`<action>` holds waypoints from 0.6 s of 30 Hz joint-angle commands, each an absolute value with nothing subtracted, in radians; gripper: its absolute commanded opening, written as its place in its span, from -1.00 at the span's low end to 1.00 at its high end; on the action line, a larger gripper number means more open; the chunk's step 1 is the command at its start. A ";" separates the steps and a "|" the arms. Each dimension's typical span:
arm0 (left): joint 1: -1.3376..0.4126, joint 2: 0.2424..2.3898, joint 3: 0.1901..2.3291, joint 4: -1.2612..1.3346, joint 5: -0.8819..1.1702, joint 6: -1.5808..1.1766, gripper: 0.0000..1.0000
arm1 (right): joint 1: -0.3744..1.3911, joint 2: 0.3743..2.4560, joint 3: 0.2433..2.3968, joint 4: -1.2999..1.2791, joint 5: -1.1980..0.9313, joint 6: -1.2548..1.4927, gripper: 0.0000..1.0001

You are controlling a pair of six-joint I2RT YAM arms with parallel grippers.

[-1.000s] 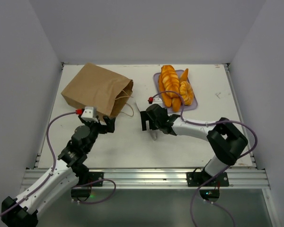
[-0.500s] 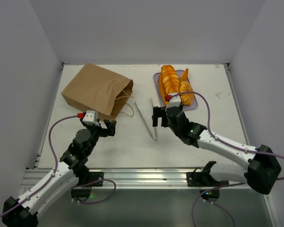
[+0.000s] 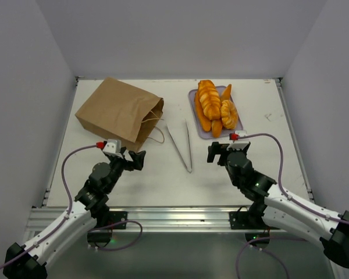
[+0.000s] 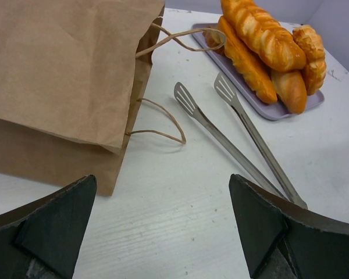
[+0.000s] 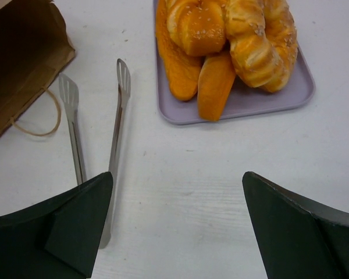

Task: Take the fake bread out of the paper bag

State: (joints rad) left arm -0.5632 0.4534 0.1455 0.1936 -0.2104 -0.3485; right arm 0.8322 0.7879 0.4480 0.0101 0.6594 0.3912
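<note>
The brown paper bag (image 3: 119,109) lies on its side at the far left, its mouth and string handles toward the middle. It also shows in the left wrist view (image 4: 58,75) and the right wrist view (image 5: 17,52), and its inside is hidden. Several glossy orange pieces of fake bread (image 3: 212,104) (image 4: 262,40) (image 5: 227,35) are piled on a lavender tray (image 3: 192,99). My left gripper (image 3: 132,157) (image 4: 163,180) hangs open and holds nothing, just in front of the bag's mouth. On the near side of the tray, my right gripper (image 3: 227,152) (image 5: 177,174) is open with nothing between its fingers.
Metal tongs (image 3: 183,145) (image 4: 238,145) (image 5: 113,145) lie spread on the white table between the bag and the tray (image 5: 250,99). The tongs' joined end points toward me. Grey walls close in the table at the left, back and right.
My right arm has drawn back from over the tongs toward the near right, leaving them lying on the table. The left gripper has slid back slightly toward me.
</note>
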 commanded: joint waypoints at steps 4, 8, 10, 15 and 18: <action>-0.561 0.442 0.095 0.308 -0.196 -0.360 0.99 | 0.834 0.678 0.328 0.155 0.733 0.403 0.97; -0.560 0.443 0.087 0.316 -0.216 -0.364 0.99 | 0.834 0.698 0.334 0.144 0.759 0.419 0.97; -0.560 0.445 0.083 0.319 -0.213 -0.364 0.99 | 0.834 0.721 0.341 0.140 0.765 0.423 0.97; -0.560 0.448 0.081 0.330 -0.215 -0.365 0.99 | 0.834 0.759 0.362 0.114 0.795 0.442 0.97; -0.560 0.446 0.080 0.330 -0.215 -0.364 0.99 | 0.834 0.762 0.365 0.112 0.798 0.443 0.97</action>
State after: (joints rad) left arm -0.5632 0.4488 0.0837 0.2718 -0.2058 -0.3565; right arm 0.8322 0.7635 0.3252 0.0826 0.7368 0.4114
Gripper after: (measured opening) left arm 0.994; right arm 0.986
